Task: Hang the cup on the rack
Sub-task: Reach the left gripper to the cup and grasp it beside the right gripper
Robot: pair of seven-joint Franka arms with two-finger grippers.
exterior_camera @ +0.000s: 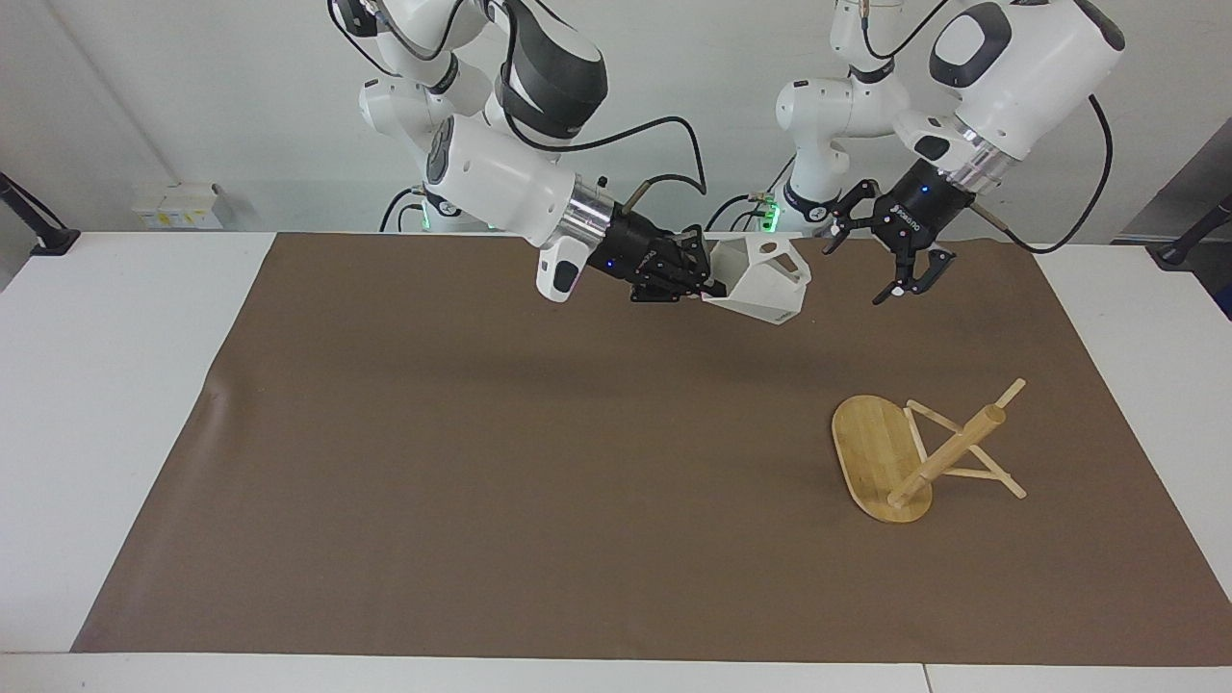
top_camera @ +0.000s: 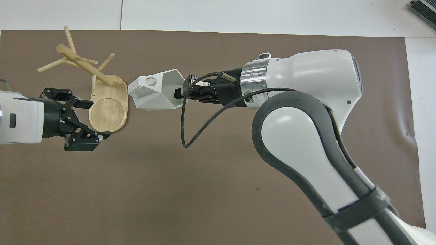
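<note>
The white faceted cup is up in the air on its side, its tab handle with the round hole pointing toward the left arm's end. My right gripper is shut on the cup's rim, over the brown mat; it also shows in the overhead view. The bamboo rack stands upright on the mat, resting on its oval base. My left gripper is open and empty in the air beside the cup, toward the left arm's end; in the overhead view it overlaps the rack's base.
A brown mat covers most of the white table. The right arm's cable loops below its wrist. Wall sockets sit past the table at the right arm's end.
</note>
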